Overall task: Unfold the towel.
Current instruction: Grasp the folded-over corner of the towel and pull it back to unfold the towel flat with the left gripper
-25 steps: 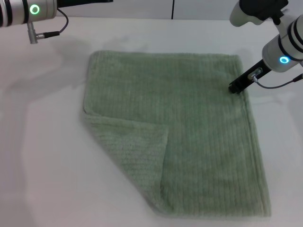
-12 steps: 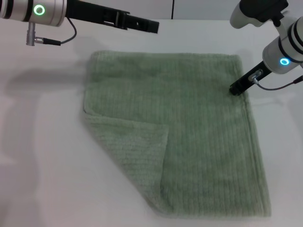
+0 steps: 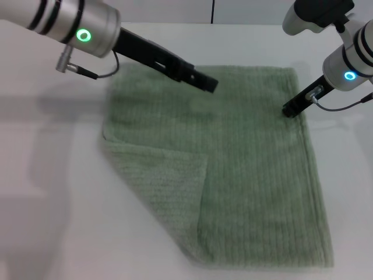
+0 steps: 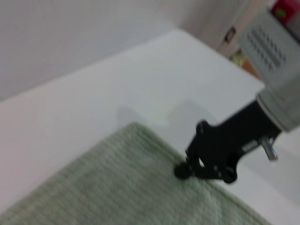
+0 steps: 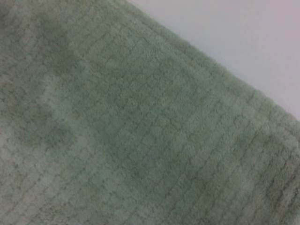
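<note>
The pale green towel (image 3: 250, 175) lies flat on the white table, except its near left corner (image 3: 160, 186), which is folded over onto the cloth. My left gripper (image 3: 210, 85) reaches in from the far left and hangs above the towel's far middle part. My right gripper (image 3: 289, 109) rests at the towel's right edge, close to the far right corner. The left wrist view shows the right gripper (image 4: 204, 172) touching the hem of the towel (image 4: 117, 187). The right wrist view is filled with towel (image 5: 140, 131) and a strip of table.
White table (image 3: 52, 204) surrounds the towel on the left, right and far sides. The towel's near edge runs close to the table's front. A wall and a dark seam (image 3: 213, 10) stand behind the table's back edge.
My left arm has swung in from the far left and now stretches over the towel's far part. The right gripper and the towel have stayed where they were.
</note>
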`<state>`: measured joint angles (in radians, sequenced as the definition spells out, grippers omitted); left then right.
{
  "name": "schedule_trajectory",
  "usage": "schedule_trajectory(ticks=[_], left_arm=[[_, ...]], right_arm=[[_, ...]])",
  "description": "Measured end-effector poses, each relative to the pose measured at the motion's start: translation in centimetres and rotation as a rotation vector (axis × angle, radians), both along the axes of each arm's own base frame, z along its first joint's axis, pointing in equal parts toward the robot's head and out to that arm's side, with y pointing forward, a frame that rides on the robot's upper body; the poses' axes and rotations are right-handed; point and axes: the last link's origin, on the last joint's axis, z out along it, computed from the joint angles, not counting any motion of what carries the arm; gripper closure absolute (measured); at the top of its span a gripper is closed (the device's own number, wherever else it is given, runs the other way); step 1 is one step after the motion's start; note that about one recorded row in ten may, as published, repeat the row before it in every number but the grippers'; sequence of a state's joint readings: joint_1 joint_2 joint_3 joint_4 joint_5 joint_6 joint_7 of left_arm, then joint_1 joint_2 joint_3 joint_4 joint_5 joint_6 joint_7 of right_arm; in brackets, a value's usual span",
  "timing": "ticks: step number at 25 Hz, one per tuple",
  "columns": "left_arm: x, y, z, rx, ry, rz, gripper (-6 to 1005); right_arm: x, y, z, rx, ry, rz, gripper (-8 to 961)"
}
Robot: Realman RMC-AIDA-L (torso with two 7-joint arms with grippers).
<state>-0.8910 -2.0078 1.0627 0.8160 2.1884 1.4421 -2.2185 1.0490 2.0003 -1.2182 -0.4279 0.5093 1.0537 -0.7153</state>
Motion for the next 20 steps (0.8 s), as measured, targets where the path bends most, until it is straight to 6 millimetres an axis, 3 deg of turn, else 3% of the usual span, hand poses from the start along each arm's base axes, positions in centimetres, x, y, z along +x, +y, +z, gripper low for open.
schedule_trajectory(ticks=[9, 20], left_arm=[[0.9, -1.2, -2.3, -0.094, 0.079, -0.078, 204], [0.6, -2.1, -3.6, -0.148, 0.134, -0.122, 205]], right_arm=[[0.0, 0.1, 0.1, 0.002, -0.001, 0.001, 954], [-0.2, 0.2, 0.2, 0.005, -0.001, 0.008, 954]])
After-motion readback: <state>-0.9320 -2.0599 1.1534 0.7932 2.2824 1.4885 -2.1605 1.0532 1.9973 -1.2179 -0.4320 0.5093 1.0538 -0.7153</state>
